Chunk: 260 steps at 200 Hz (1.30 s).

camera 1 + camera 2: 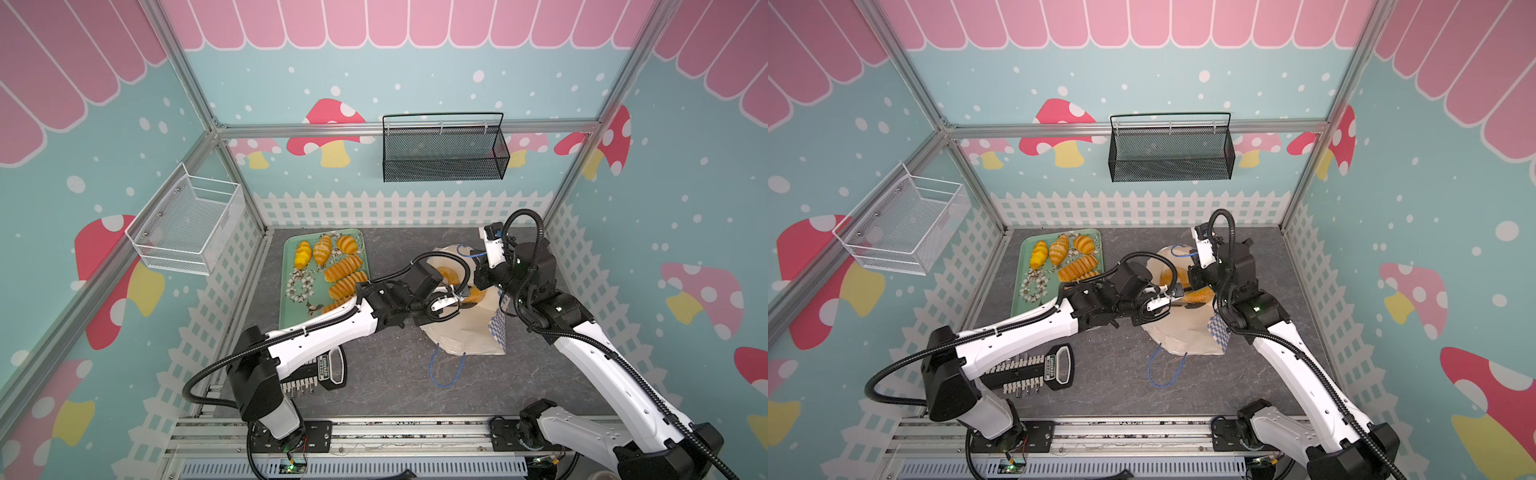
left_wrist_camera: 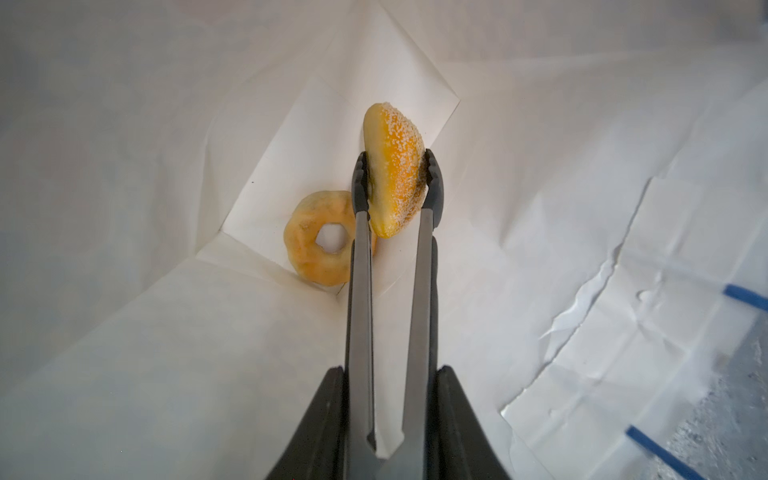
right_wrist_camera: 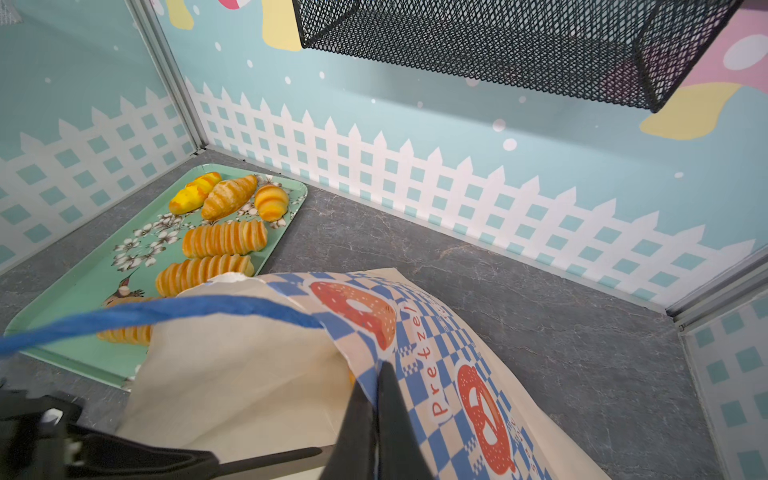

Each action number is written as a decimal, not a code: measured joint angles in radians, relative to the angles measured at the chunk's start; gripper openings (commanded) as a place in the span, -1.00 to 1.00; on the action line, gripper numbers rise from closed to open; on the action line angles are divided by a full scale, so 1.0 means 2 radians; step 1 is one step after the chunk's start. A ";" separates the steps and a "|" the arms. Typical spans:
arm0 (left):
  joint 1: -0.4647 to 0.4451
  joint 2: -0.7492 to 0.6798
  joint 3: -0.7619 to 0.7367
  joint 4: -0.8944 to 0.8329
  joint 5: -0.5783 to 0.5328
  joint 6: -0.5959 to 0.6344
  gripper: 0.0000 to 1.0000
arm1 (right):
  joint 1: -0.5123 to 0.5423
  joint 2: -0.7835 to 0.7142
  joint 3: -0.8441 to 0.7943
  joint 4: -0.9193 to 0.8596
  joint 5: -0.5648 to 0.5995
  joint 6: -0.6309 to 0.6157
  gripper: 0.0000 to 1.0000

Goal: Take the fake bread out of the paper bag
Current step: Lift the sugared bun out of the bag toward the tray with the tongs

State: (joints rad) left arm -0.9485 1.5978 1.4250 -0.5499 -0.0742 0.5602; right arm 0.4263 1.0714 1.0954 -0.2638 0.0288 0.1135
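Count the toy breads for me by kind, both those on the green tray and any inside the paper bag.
Ribbed long loaves: 3, on the tray
Croissants: 2, on the tray
Yellow striped roll: 1, on the tray
Ring doughnut: 1, in the paper bag
Sugared bun: 1, in the bag, gripped by tongs
Total: 8

Ring doughnut (image 2: 301,249) partly behind tongs (image 2: 360,311); tray loaf (image 3: 124,336) partly behind paper bag (image 3: 232,374).

Your right gripper (image 3: 374,384) is clamped on the checkered rim of the paper bag (image 3: 232,382), with the blue cord handle (image 3: 166,313) trailing sideways. Beyond the bag, fake bread (image 3: 224,239) lies on the green tray (image 3: 83,291) on the counter (image 3: 519,299). A black mesh basket (image 3: 498,50) hangs on the wall.
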 measured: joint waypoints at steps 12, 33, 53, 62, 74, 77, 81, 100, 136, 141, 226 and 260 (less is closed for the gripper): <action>0.000 -0.025 -0.010 0.000 0.001 0.000 -1.00 | 0.000 0.000 0.000 0.000 0.006 0.003 -1.00; -0.002 -0.068 -0.029 -0.005 0.001 0.000 -1.00 | 0.000 0.000 0.000 0.000 0.015 0.009 -1.00; -0.012 -0.108 -0.045 -0.014 -0.013 0.003 -1.00 | 0.000 0.002 0.000 0.001 0.022 0.013 -1.00; -0.021 -0.128 -0.054 -0.019 -0.023 0.006 -1.00 | 0.000 0.004 0.000 0.001 0.026 0.015 -1.00; -0.032 -0.156 -0.066 -0.026 -0.037 0.008 -1.00 | 0.000 0.006 0.000 0.001 0.032 0.019 -1.00; -0.035 -0.162 -0.068 -0.028 -0.039 0.008 -1.00 | 0.000 0.006 0.000 0.001 0.034 0.019 -1.00; -0.039 -0.172 -0.072 -0.031 -0.044 0.009 -1.00 | 0.000 0.006 0.000 0.001 0.036 0.021 -1.00; -0.051 -0.218 -0.083 -0.046 -0.060 0.008 -1.00 | 0.000 0.006 0.000 0.001 0.049 0.027 -1.00; -0.057 -0.295 -0.093 -0.073 -0.077 -0.010 -1.00 | 0.000 0.011 0.000 0.002 0.070 0.036 -1.00; -0.057 -0.306 -0.093 -0.078 -0.078 -0.014 -1.00 | 0.000 0.013 0.000 0.002 0.073 0.037 -1.00; -0.059 -0.375 -0.081 -0.126 -0.095 -0.132 -1.00 | 0.000 0.018 0.000 0.003 0.095 0.041 -1.00; -0.034 -0.375 -0.081 -0.146 -0.096 -0.169 -1.00 | 0.000 0.018 0.000 0.003 0.099 0.041 -1.00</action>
State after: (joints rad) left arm -1.0161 0.8471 1.2633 -0.8417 -0.2653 0.2218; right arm 0.4263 1.1072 1.0958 -0.2581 0.2268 0.1955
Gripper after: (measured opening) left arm 0.263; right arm 0.047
